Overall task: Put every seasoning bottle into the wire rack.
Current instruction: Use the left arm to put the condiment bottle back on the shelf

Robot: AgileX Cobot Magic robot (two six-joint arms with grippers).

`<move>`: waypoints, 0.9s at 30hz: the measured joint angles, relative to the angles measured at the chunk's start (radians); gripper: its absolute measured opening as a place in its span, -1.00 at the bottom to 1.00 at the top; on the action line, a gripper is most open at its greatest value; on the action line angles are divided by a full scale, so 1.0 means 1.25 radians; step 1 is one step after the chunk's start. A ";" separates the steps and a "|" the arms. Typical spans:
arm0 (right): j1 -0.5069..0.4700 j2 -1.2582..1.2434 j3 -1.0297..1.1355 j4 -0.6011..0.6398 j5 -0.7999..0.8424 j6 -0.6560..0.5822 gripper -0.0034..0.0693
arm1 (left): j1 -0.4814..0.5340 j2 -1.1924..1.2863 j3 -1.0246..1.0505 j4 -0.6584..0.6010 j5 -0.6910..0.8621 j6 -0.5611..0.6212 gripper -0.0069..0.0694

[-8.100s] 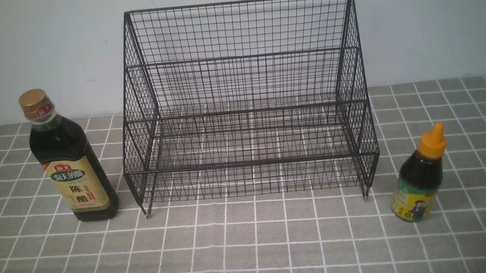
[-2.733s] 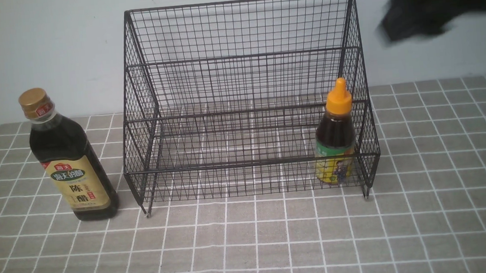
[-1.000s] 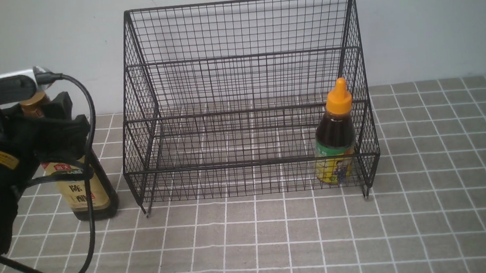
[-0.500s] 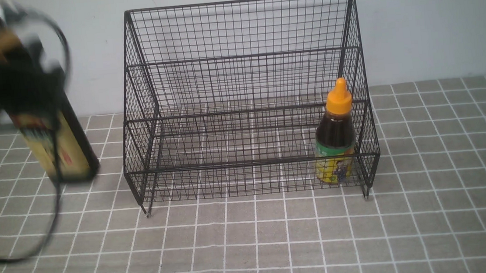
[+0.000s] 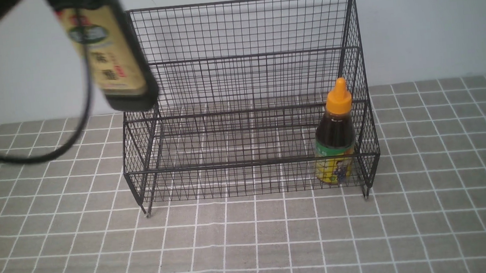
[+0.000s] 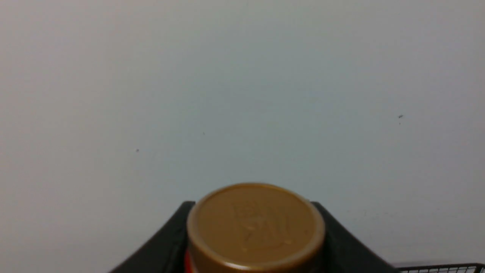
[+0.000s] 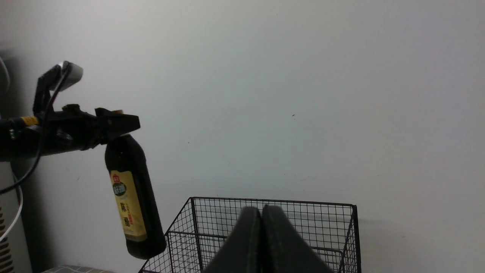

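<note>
Grey white-gridded tabletop (image 5: 253, 250); black wire rack (image 5: 250, 164) stands on it, centre, toward back edge.

The wire rack (image 5: 238, 31) is black mesh, and the tablecloth (image 5: 252, 245) is grey with a white grid. The tall bottle (image 5: 108, 56) looks near-black with a tan label and gold cap (image 6: 254, 227). The short bottle (image 5: 335, 141) is dark brown, with an orange cap (image 5: 339, 98) and a yellow-green label.

The left arm (image 7: 57, 136) is matte black, ringed by a yellow band (image 7: 27, 120). At its 12 o'clock, a thin black bracket (image 7: 39, 94) carries a silver-grey camera (image 7: 71, 72). A black cable (image 5: 25, 161) trails from it. The right gripper (image 7: 262, 210) has smooth, dark-grey, round-tipped fingers (image 7: 246, 235).
</note>
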 joint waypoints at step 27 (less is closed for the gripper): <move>0.000 0.000 0.000 -0.003 0.030 0.004 -0.94 | -0.014 0.274 -0.062 -0.051 0.058 0.061 -0.02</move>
